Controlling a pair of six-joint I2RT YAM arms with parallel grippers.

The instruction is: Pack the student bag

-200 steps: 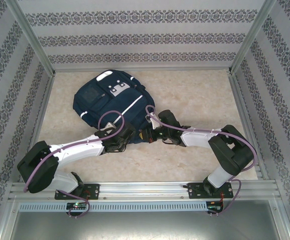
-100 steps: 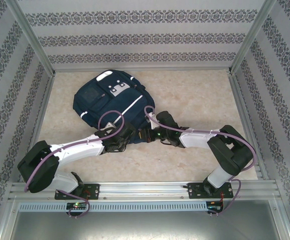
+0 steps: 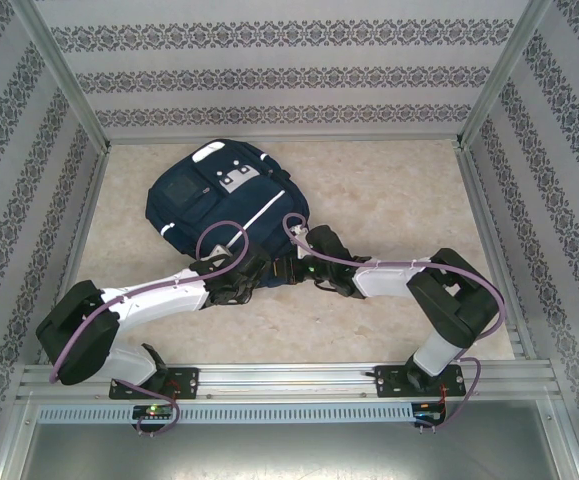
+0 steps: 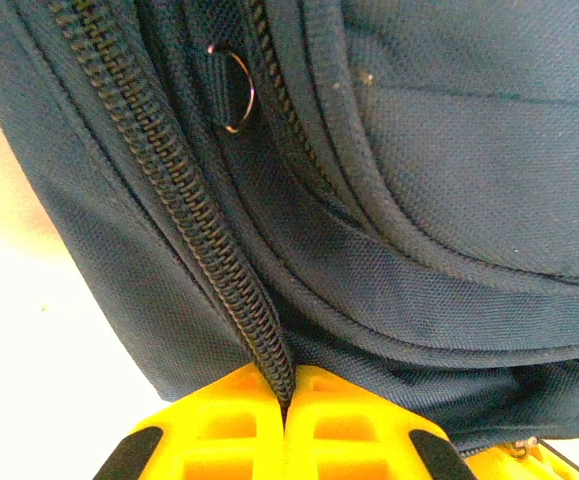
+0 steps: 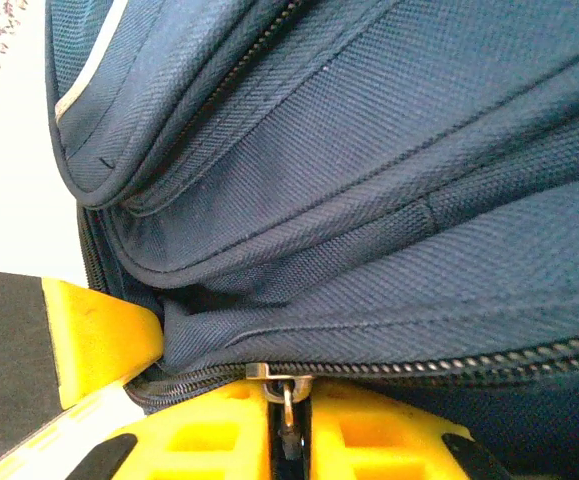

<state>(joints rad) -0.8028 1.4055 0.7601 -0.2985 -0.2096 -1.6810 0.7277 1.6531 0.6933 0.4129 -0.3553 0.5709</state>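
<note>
Left end effector [image 4: 285, 408] nipping student bag [image 4: 449, 150] zipper [image 4: 214, 245], right end effector [image 5: 289, 440] nipping pull [image 5: 286, 392]

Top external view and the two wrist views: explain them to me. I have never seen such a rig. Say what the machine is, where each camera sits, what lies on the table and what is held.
This is a robot: a left arm and a right arm bolted at the table's near edge, each ending in a two-finger pincer. The top picture looks down from above and behind them. The other two come from a camera on each wrist, so that arm's own yellow fingers show at the bottom. On the table lies one navy student bag. The left pincer is shut on the bag's zip track. The right pincer pinches the metal zip pull.
</note>
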